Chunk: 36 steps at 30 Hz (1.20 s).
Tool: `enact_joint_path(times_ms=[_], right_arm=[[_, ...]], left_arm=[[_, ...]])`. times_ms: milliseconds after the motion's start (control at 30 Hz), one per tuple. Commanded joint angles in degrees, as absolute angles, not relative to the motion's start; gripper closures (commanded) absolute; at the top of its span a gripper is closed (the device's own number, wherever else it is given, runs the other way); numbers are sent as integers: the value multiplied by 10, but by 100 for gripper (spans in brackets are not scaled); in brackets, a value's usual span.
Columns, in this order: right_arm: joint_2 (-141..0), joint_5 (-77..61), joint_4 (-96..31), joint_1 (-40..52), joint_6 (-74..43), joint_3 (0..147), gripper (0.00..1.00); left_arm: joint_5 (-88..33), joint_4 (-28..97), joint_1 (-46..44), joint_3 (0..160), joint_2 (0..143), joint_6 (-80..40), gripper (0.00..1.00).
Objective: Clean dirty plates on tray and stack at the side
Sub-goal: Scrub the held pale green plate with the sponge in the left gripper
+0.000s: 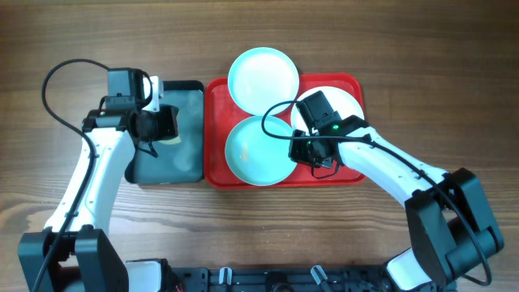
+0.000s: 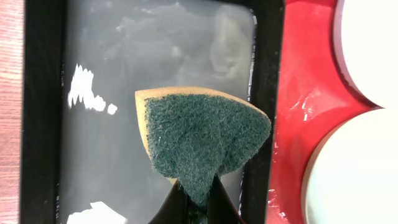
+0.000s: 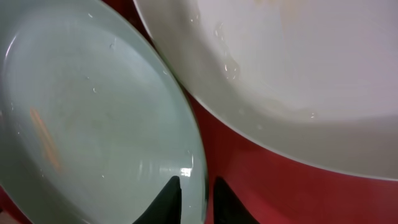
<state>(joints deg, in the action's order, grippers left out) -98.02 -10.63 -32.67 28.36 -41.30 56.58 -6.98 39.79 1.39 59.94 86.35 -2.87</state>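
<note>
Overhead, all three plates (image 1: 262, 77) sit on the red tray (image 1: 215, 174), none stacked aside yet. The left hand (image 2: 196, 199) clamps the green sponge (image 2: 205, 140); the right hand (image 3: 198, 193) stands slightly parted astride a turquoise plate (image 3: 93, 112) at its rim.

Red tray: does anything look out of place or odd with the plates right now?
Yes. The far turquoise plate hangs over the red tray's back rim, partly off it. The near turquoise plate carries an orange smear.
</note>
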Motion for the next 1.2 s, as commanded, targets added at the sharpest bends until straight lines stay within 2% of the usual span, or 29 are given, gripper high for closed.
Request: enact_joint_path(times_ms=[0, 133, 333, 600, 700, 733, 833, 1167], right_arm=[[-979, -120, -324, 284, -349, 568, 62], [-979, -114, -377, 261, -258, 630, 59], [-981, -114, -379, 265, -257, 615, 72], [-981, -170, -341, 265, -274, 578, 76], [-981, -168, -341, 267, -274, 576, 84], [-981, -168, -341, 267, -274, 576, 84], [-982, -163, -335, 267, -274, 576, 71], [-1015, -121, -319, 267, -277, 576, 73]], left_arm=[[-79, 390, -4, 600, 868, -37, 96], [-79, 384, -20, 600, 868, -39, 96], [-84, 380, -71, 600, 868, -112, 96], [-115, 380, -187, 600, 872, -207, 96], [-114, 380, -234, 600, 884, -245, 96], [-112, 379, -242, 600, 889, -250, 96], [-96, 363, -268, 600, 928, -265, 96], [-91, 328, -267, 600, 968, -275, 96]])
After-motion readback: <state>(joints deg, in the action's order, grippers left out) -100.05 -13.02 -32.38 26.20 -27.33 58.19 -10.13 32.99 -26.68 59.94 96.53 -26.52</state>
